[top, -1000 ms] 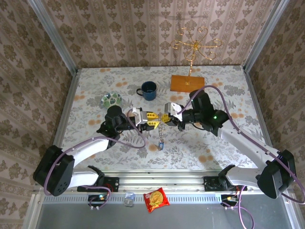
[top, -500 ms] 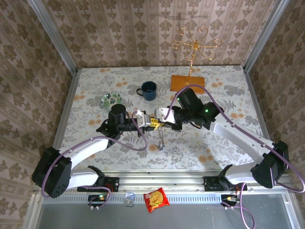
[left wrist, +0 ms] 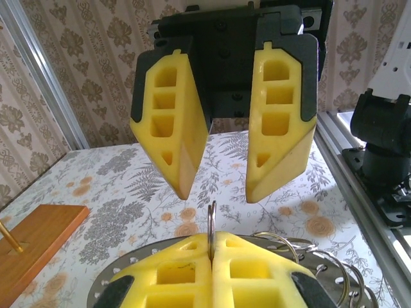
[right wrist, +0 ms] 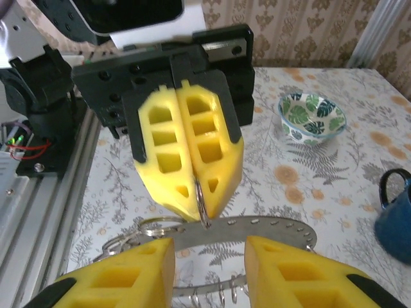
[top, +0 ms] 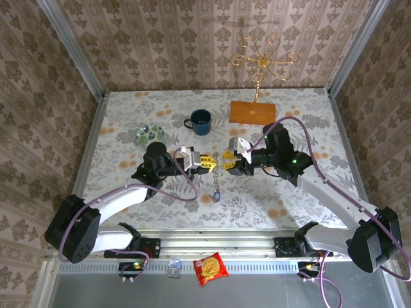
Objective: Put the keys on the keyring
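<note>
Left gripper point(top: 208, 162) pinches keyring point(right wrist: 276, 226) mid-air, right gripper point(top: 227, 160) facing it.
I see left jaws clamped together on the keyring's thin loop, right jaws apart just right of it; 1 blue key point(top: 217, 196) dangles below.

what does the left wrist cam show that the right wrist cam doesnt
Left wrist view: the wooden base and the right hand head-on, open. Right wrist view: the green-leaf dish, the blue mug and the left hand head-on. Shared: the keyring and the small wire ring that the left hand is shut on.
</note>
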`<state>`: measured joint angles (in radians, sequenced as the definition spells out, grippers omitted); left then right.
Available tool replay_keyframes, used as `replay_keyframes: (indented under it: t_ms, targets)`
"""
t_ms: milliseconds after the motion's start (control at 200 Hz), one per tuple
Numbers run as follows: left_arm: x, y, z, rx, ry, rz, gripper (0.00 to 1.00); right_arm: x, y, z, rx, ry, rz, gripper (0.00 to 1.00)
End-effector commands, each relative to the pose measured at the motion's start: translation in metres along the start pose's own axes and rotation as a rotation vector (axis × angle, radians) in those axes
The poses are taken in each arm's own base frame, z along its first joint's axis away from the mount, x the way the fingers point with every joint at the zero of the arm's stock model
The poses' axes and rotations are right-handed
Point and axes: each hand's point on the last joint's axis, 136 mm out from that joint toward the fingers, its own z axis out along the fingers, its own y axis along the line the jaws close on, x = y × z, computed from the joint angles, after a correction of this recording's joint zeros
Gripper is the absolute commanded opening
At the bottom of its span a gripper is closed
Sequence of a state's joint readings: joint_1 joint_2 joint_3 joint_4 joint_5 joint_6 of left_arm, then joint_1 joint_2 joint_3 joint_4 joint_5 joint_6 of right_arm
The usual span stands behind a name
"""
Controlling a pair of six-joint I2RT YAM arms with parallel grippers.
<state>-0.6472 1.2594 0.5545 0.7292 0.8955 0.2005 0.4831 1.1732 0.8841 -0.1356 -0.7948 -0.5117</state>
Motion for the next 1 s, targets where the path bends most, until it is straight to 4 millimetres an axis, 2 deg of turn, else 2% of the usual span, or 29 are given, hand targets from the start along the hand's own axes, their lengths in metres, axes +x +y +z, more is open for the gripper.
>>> replay_keyframes:
  t_ms: [0,315,380,445,530,605,685,810,995]
  targets:
    - [-0.016,-0.005,0.000,0.035,-0.067,0.016,0.00,-0.012,0.004,0.004,-0.036,-0.074,-0.003,0.34]
    - [-0.019,-0.005,0.003,0.057,-0.092,0.000,0.00,-0.015,0.008,0.017,-0.076,-0.089,-0.002,0.25]
    - [-0.019,-0.006,0.003,0.061,-0.094,-0.001,0.00,-0.015,0.010,0.019,-0.090,-0.089,0.002,0.17]
    - [-0.019,-0.006,0.002,0.059,-0.093,-0.003,0.00,-0.014,0.011,0.019,-0.098,-0.082,0.002,0.00]
    - [-0.019,-0.004,0.001,0.045,-0.092,-0.002,0.00,-0.012,0.011,0.018,-0.099,-0.053,-0.004,0.00]
    - [-0.017,-0.001,0.000,0.020,-0.079,-0.001,0.16,-0.008,0.011,0.016,-0.093,-0.016,-0.010,0.00]
    - [-0.011,0.003,-0.001,-0.010,-0.043,0.001,0.23,-0.007,0.009,0.014,-0.082,0.032,-0.028,0.00]
    - [-0.002,0.005,0.003,-0.018,0.048,0.011,0.20,-0.003,0.010,0.012,-0.087,0.119,-0.055,0.00]
    - [0.002,0.004,0.009,-0.010,0.122,0.052,0.16,0.006,0.017,0.015,-0.112,0.287,-0.105,0.00]
